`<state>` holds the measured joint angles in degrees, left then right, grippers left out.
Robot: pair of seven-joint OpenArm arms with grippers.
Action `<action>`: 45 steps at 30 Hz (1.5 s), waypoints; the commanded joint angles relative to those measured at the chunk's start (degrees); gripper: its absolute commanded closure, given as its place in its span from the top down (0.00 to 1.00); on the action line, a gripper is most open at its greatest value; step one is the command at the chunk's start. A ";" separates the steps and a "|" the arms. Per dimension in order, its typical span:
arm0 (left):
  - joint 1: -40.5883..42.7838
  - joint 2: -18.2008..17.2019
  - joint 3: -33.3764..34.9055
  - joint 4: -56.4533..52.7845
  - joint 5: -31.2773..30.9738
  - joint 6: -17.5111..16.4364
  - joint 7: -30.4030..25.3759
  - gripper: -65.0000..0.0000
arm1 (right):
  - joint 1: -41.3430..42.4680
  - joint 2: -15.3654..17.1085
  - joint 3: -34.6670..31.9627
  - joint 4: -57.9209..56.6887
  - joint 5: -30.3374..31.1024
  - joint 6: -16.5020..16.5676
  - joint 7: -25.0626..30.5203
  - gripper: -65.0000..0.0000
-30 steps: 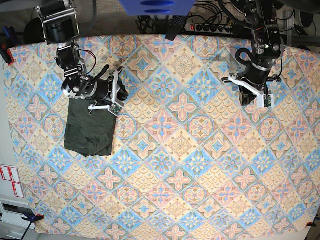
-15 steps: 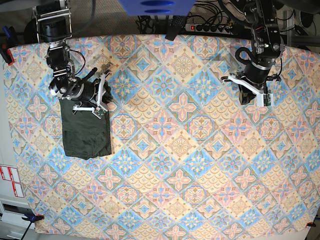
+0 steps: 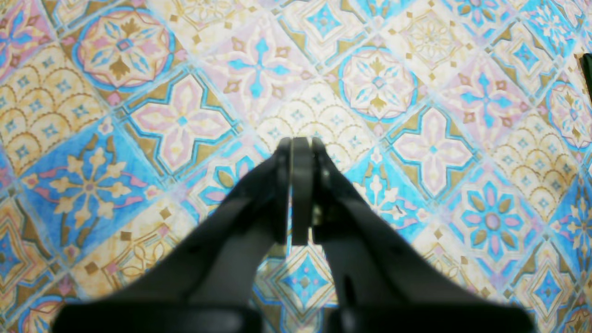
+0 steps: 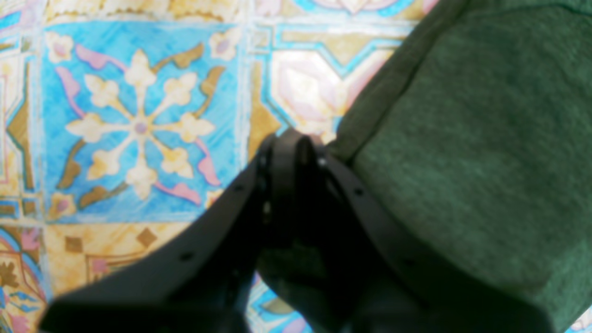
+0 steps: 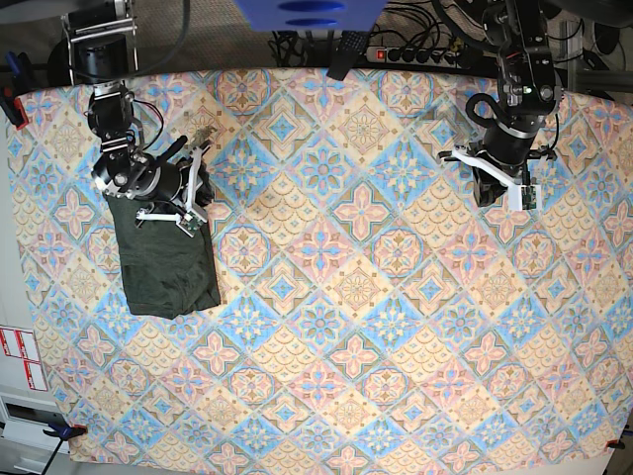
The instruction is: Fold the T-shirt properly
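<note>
The T-shirt (image 5: 166, 259), folded at the frame's left, is judged soft, limp and light; its upper edge is pinched in the right gripper (image 4: 296, 152), jaws closed; left gripper (image 3: 298, 145) jaws closed, empty.

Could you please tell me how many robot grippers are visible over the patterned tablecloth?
2. The right gripper is at the table's left side in the base view, at the top edge of the folded T-shirt. The left gripper hangs over bare tablecloth at upper right.

A patterned cloth (image 5: 356, 297) covers the worktop. A power strip (image 5: 415, 56) and cables lie beyond the far edge. Red-and-white labels (image 5: 20, 358) sit off the left edge, near the front corner.
</note>
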<state>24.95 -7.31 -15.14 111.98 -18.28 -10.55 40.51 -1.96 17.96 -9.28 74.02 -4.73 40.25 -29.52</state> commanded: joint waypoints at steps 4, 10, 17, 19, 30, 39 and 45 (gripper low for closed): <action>0.24 -0.29 -0.12 1.20 -0.49 -0.14 -1.17 0.00 | -1.16 0.29 0.00 5.67 -0.50 -0.25 -1.12 0.07; 2.61 -0.29 -0.12 3.75 -0.49 -0.22 -1.17 0.00 | -5.74 0.29 0.53 16.66 -0.41 -0.25 -2.26 0.07; 6.39 -0.73 -0.38 4.54 -0.57 -0.40 -1.17 0.00 | -13.74 0.29 3.17 30.20 -0.32 -0.25 -5.25 0.07; 8.50 -0.82 -0.47 5.33 -0.57 -0.40 -1.17 0.00 | -17.16 0.11 6.42 32.84 -0.32 -0.25 -6.39 0.07; 20.19 -1.61 -0.47 6.57 -0.57 -0.40 -1.43 0.00 | -32.37 -4.64 19.78 37.59 -0.41 -0.25 -6.13 0.01; 28.54 -1.61 -0.47 6.57 -0.57 -0.49 -1.43 0.00 | -42.40 -4.64 28.05 37.94 10.58 -0.25 -6.13 0.00; 32.76 -1.61 -0.03 6.21 -0.49 -0.49 -1.43 0.00 | -46.44 -4.64 31.83 37.50 18.49 -0.25 -6.57 0.00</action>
<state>56.86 -8.71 -15.07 117.36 -18.48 -10.96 39.88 -47.81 12.84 22.13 110.87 12.67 39.83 -37.08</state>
